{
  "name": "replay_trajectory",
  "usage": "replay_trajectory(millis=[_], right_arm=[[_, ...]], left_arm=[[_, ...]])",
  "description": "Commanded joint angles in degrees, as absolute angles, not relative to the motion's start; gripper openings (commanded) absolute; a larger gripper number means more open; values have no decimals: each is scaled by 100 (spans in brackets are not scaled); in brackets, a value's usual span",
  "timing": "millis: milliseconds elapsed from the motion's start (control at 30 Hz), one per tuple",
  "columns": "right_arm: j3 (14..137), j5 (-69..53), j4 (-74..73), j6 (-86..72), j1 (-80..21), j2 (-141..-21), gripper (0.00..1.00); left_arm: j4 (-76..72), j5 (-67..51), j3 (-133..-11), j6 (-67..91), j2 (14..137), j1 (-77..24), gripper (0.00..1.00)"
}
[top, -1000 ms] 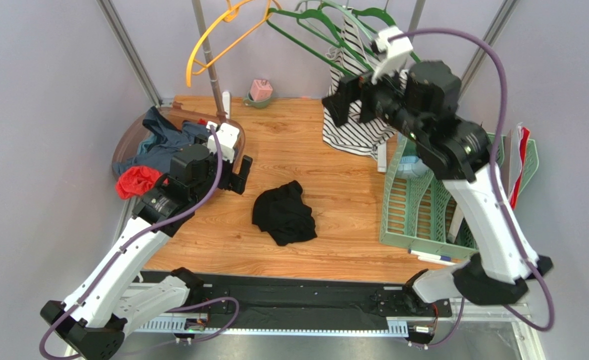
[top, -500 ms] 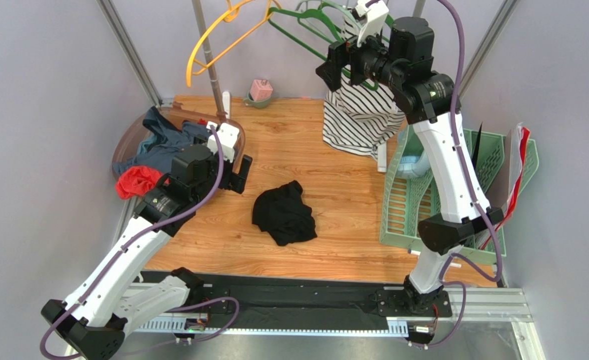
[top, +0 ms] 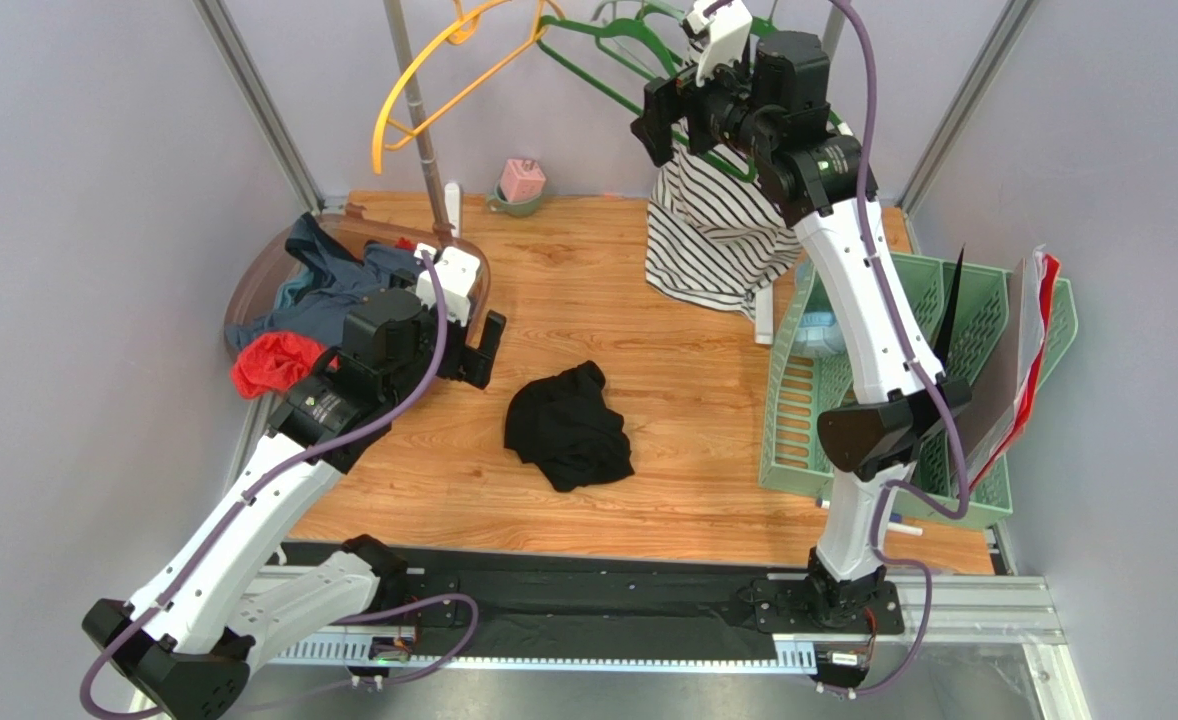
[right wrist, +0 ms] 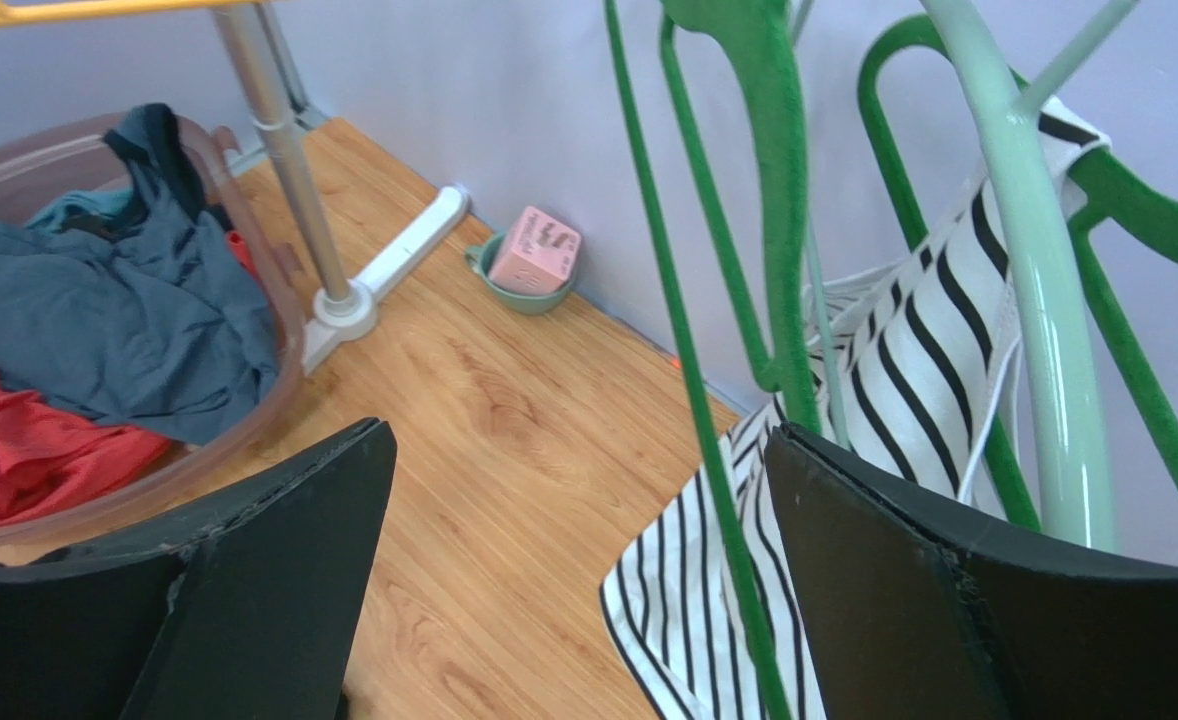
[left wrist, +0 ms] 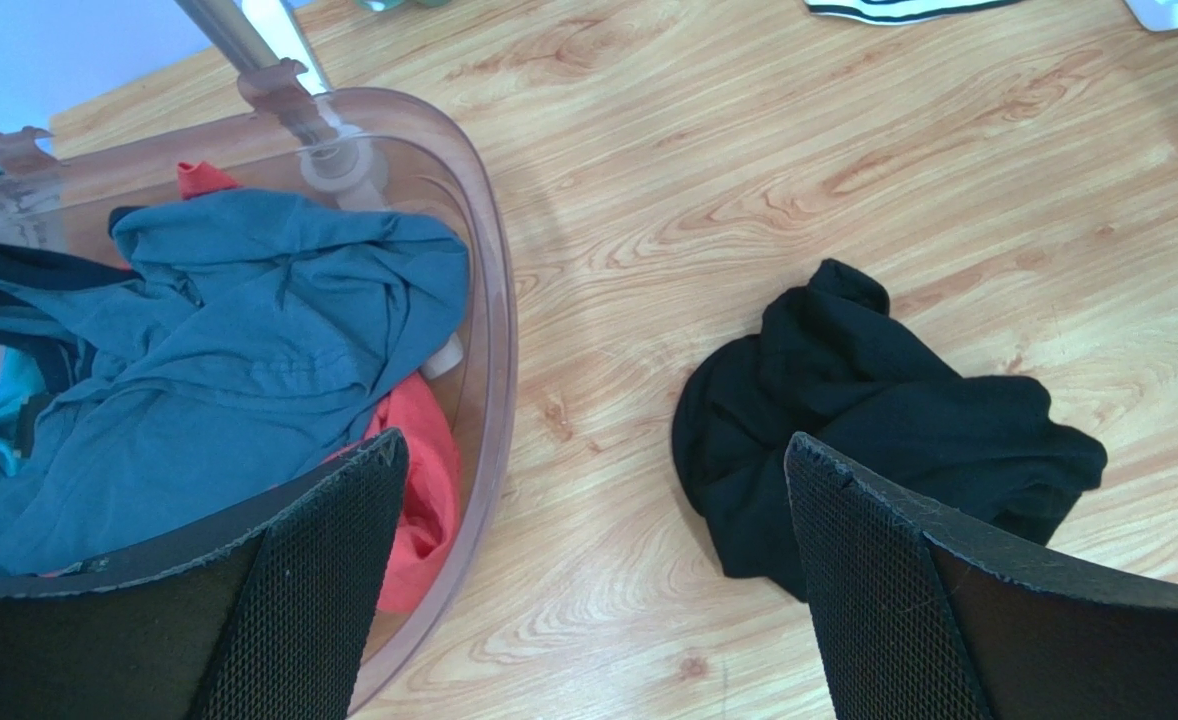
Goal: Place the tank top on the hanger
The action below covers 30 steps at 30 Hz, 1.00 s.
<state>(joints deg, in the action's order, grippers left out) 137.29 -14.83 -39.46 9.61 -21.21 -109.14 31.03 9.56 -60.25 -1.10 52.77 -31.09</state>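
The black tank top (top: 568, 428) lies crumpled on the wooden table, also in the left wrist view (left wrist: 866, 405). The dark green hanger (top: 598, 78) hangs at the back on the rail. In the right wrist view its thin bar (right wrist: 685, 345) runs down between my fingers, close to the right one. My right gripper (top: 681, 123) is raised at the hanger and open (right wrist: 580, 450), touching nothing that I can see. My left gripper (top: 472, 348) hovers open and empty (left wrist: 595, 450) over the table, left of the tank top.
A brown translucent basket (top: 257, 270) at the left holds blue-grey and red garments. A yellow-orange hanger (top: 430, 83), a mint hanger (right wrist: 1031, 300) and a striped top (top: 723, 240) hang at the back. A green crate (top: 836, 405) stands at the right. A rail pole (top: 415, 105) rises behind.
My right arm has swung down and back to the left, bringing its open gripper to the hangers. The left arm and the tank top have not moved.
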Motion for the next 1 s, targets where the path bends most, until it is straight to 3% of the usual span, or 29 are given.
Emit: replay_trajectory(millis=[0,800,967], right_arm=[[13729,-1248,-3393,1177,-2074,-10925,99],[13149,-879,-2778,1608,-2057,-10705,99],[13482,-765,-3049,1608,-1978,-10916,99]], left_arm=[[2988,844,-6064,-26,5238,-3111,99],[3023,791,-6082,-26,5238,-3103,99],[3023,756,-6082,-26,5256,-3103,99]])
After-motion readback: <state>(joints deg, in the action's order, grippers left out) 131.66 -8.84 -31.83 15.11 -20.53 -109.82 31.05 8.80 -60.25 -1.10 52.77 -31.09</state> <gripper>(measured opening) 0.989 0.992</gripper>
